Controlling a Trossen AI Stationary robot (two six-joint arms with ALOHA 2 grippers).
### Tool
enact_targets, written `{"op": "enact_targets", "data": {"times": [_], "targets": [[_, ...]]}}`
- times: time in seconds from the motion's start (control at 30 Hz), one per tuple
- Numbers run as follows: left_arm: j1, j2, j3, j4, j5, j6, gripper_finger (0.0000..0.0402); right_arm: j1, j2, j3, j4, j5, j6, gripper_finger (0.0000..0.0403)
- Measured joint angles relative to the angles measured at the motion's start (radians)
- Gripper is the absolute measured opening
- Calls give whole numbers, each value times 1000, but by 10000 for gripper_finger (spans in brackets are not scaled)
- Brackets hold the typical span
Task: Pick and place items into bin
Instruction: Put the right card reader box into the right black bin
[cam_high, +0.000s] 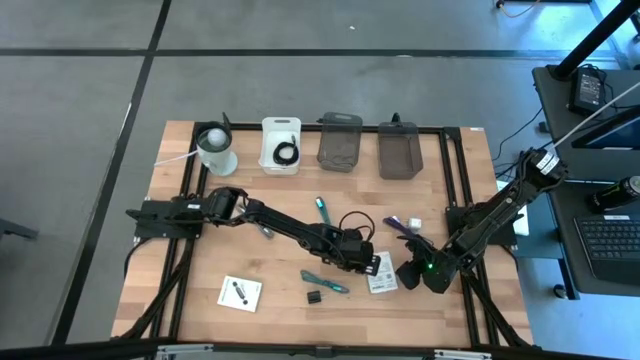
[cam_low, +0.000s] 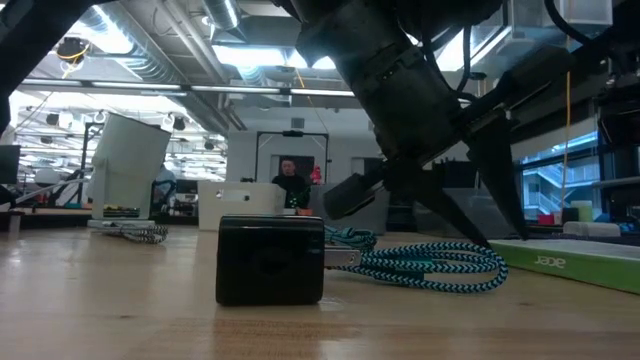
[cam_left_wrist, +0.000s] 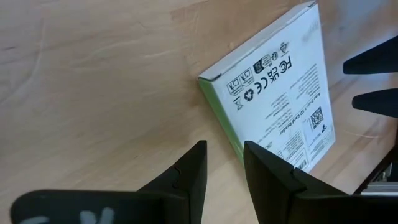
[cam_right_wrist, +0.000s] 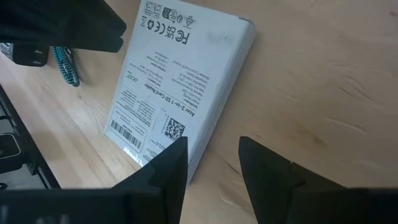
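A white printed card box (cam_high: 382, 272) lies flat near the table's near edge, between my two grippers. My left gripper (cam_high: 366, 260) stands at its left side, open with a narrow gap (cam_left_wrist: 224, 152), just off the box's green side (cam_left_wrist: 219, 106). My right gripper (cam_high: 408, 272) is open (cam_right_wrist: 212, 146) at the box's (cam_right_wrist: 180, 81) right side. Also on the table are a teal tie (cam_high: 325, 282), a tiny black block (cam_high: 316, 297), a second white card (cam_high: 240, 293), a teal braided cable, a purple strip (cam_high: 397, 225) and a white cube (cam_high: 414, 223). My left gripper has one fingertip (cam_left_wrist: 255, 155) at the lower end of the box's green side; I cannot tell whether it touches. My right gripper has one fingertip (cam_right_wrist: 177, 152) next to the box's near edge (cam_right_wrist: 186, 158); touching or apart, I cannot tell.
Along the far edge stand a white bin (cam_high: 281, 145) with a black cable in it, two grey bins (cam_high: 339, 142) (cam_high: 400, 150) and a white cylinder (cam_high: 215, 150). In the low view the black block (cam_low: 270, 258) and the teal tie (cam_low: 430, 262) lie close in front.
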Motion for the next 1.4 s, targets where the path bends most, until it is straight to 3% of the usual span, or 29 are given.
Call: {"op": "enact_targets", "data": {"times": [0.97,1.4], "targets": [[2,27,3,23,26,43,99,0,0,0,8,0,3,148],[0,26,4,-9,21,96,48,0,32,0,93,23,11,148]]}}
